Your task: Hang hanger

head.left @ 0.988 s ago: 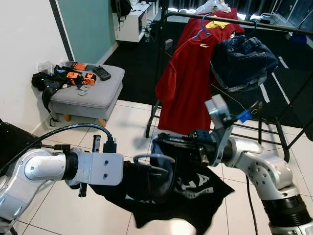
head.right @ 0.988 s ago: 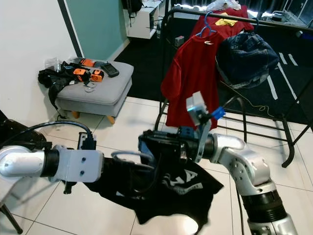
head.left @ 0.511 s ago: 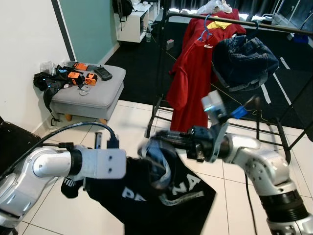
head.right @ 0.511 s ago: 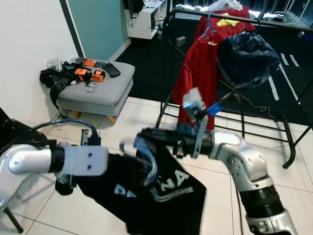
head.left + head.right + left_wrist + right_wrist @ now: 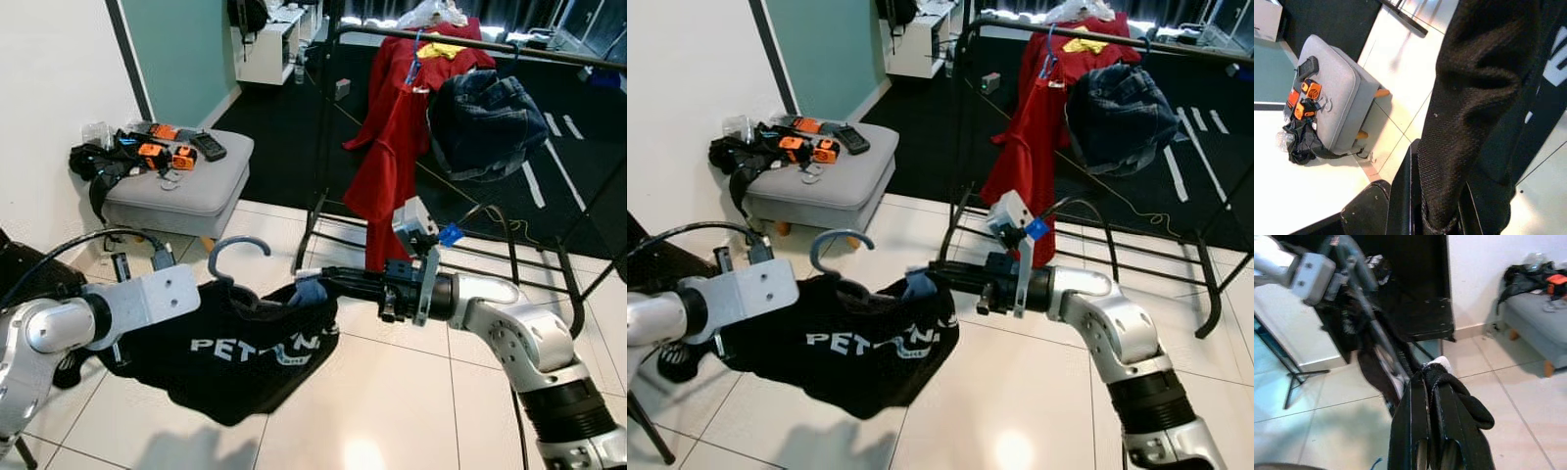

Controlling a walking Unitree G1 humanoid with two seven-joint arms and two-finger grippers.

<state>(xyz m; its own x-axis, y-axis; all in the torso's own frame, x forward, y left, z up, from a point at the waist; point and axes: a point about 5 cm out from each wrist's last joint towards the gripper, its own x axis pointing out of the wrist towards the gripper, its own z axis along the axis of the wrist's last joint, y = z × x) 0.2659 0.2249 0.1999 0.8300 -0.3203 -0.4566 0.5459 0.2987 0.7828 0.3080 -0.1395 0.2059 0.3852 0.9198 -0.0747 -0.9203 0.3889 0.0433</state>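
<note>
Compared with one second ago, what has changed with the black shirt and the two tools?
The black printed T-shirt now hangs stretched between the tools, its white lettering readable, where it was bunched. The grey plastic hanger hook has risen above the collar. The left tool and right tool have drawn apart, both still gripping the fabric. The red shirt stays on the black metal rack.

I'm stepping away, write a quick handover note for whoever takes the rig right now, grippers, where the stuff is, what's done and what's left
Left gripper: shut on the black T-shirt, holding one end up.
Right gripper: shut on the shirt's other end, by the hanger's shoulder.
Hanger: inside the shirt, grey hook sticking out the top, held above the tiled floor.
Clothes rack: ahead, with a red shirt and jeans on its rail.
Done: shirt is on the hanger.
Left: carry it to the rack and hook it onto the rail.
</note>
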